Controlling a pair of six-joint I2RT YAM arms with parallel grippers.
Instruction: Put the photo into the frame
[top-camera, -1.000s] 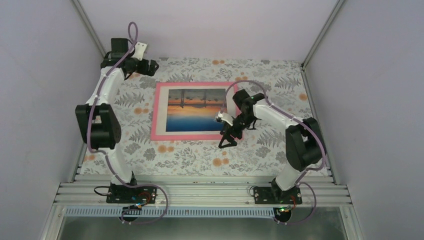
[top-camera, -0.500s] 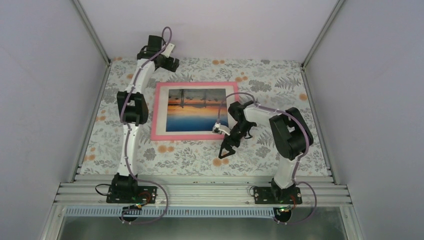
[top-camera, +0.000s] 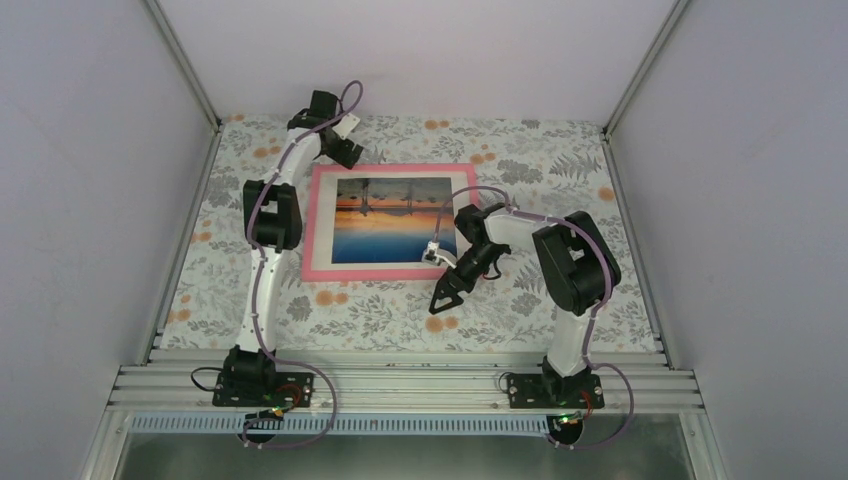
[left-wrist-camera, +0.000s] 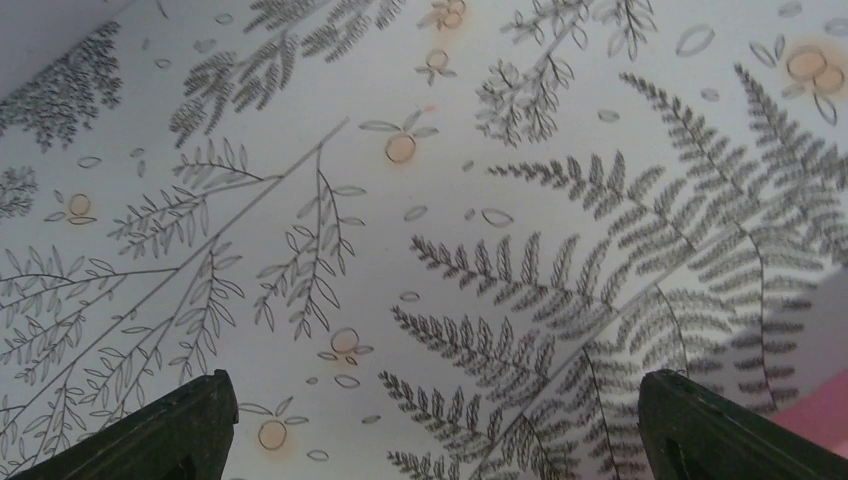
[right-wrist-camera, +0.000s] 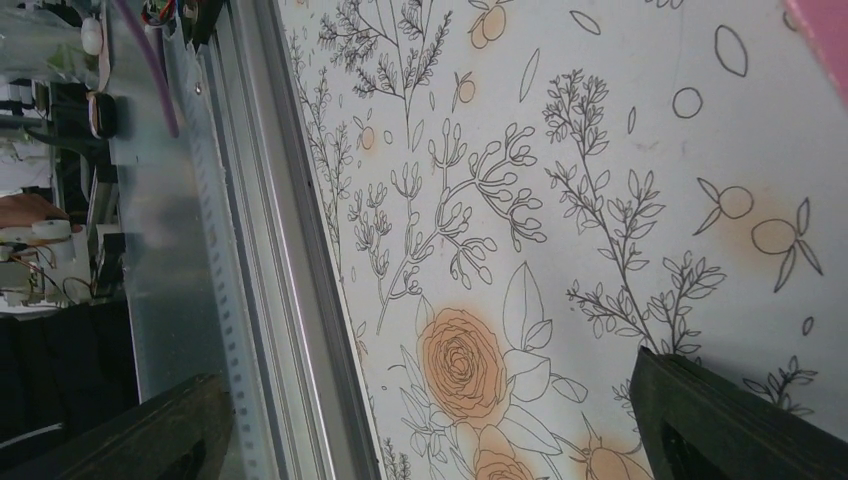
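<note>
The photo (top-camera: 390, 222) lies flat inside the pink outline of the frame (top-camera: 370, 272), sunset band across its middle and blue water on the side nearer the arm bases (whether it sits under the pane or on top of it cannot be told from above). Both lie on the floral cloth (top-camera: 560, 170), between your two claws. Your right claw (top-camera: 440, 303) is just off the frame's near right corner, so the photo is beyond it and to its left. Its fingers (right-wrist-camera: 720, 425) are spread wide with nothing between them, only printed roses and twigs below. A sliver of pink frame shows at the top right edge of its wrist view, and the aluminium rail (right-wrist-camera: 260, 250) runs along the left. Your left claw (top-camera: 347, 155) is at the frame's far left corner, with the photo on its near right side. It too is spread wide and holds nothing, fern print showing between its fingers (left-wrist-camera: 190, 430) and a bit of pink frame just past the right one.
</note>
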